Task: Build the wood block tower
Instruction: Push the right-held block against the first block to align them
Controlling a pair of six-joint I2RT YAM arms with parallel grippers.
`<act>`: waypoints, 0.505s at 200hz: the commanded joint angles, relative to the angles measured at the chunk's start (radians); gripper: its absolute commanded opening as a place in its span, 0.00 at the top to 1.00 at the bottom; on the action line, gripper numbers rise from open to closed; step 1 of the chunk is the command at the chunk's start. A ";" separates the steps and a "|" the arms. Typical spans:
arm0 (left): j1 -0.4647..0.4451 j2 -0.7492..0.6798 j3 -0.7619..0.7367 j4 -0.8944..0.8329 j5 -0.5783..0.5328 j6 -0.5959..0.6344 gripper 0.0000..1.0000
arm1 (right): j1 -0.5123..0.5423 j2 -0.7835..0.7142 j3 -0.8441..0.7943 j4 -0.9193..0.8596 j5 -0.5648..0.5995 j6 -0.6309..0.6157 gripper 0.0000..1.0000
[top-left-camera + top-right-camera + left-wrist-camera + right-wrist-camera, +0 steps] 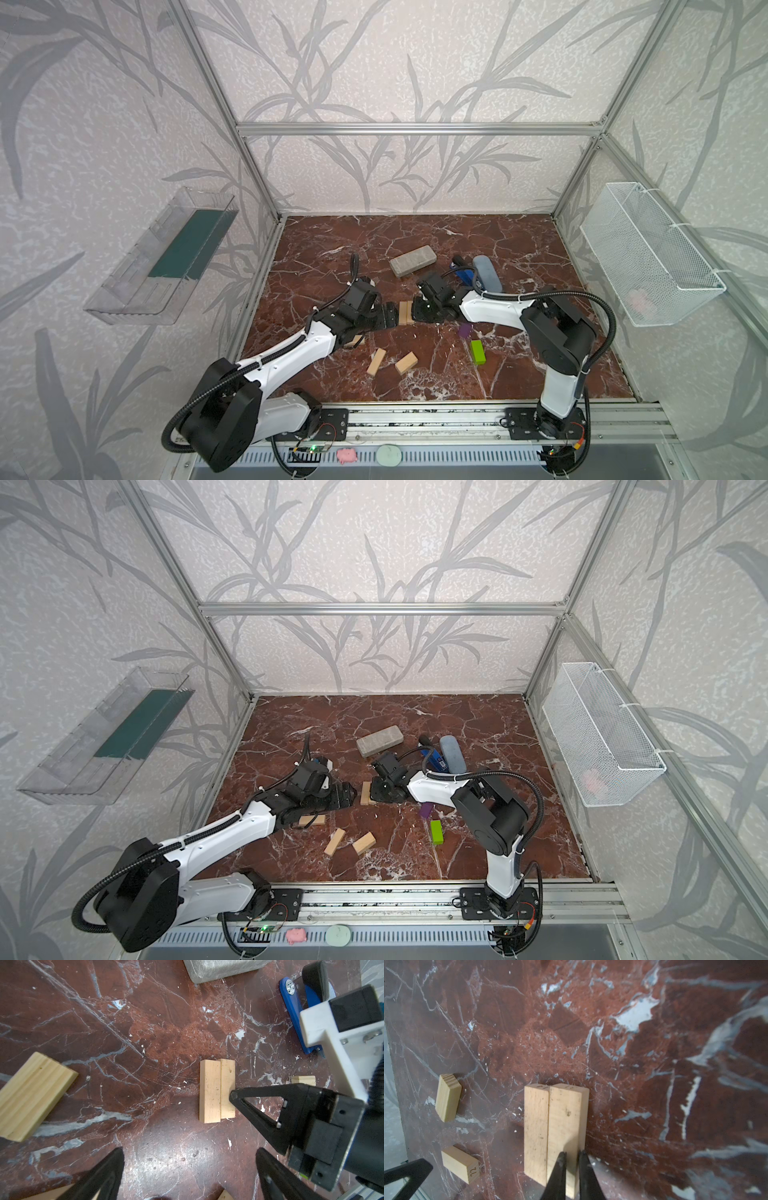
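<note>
Two pale wood blocks (405,312) (556,1124) lie flat, side by side and touching, mid-table; no tower stands in view. My right gripper (572,1154) (415,316) is shut and empty, its tips against the pair's right-hand block (227,1084). My left gripper (189,1167) (391,316) is open just left of the pair, with bare table between its fingers. More pale blocks lie loose nearer the front (376,361) (406,362). Another (355,341) is partly hidden under the left arm. A purple block (465,330) and a lime green block (477,352) lie at the right.
A speckled grey slab (412,260) lies behind the pair. A blue-and-black stapler (467,274) and a grey-blue pad (487,273) sit behind the right wrist. A clear tray (166,257) hangs on the left wall, a white wire basket (648,253) on the right wall.
</note>
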 commanded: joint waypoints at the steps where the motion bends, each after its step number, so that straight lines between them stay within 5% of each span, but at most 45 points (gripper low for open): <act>1: 0.006 0.002 0.032 -0.001 -0.004 0.006 0.03 | 0.007 -0.019 -0.007 -0.044 0.017 -0.013 0.86; 101: 0.006 0.004 0.032 -0.003 -0.004 0.004 0.04 | 0.015 -0.035 -0.011 -0.065 0.027 -0.043 0.86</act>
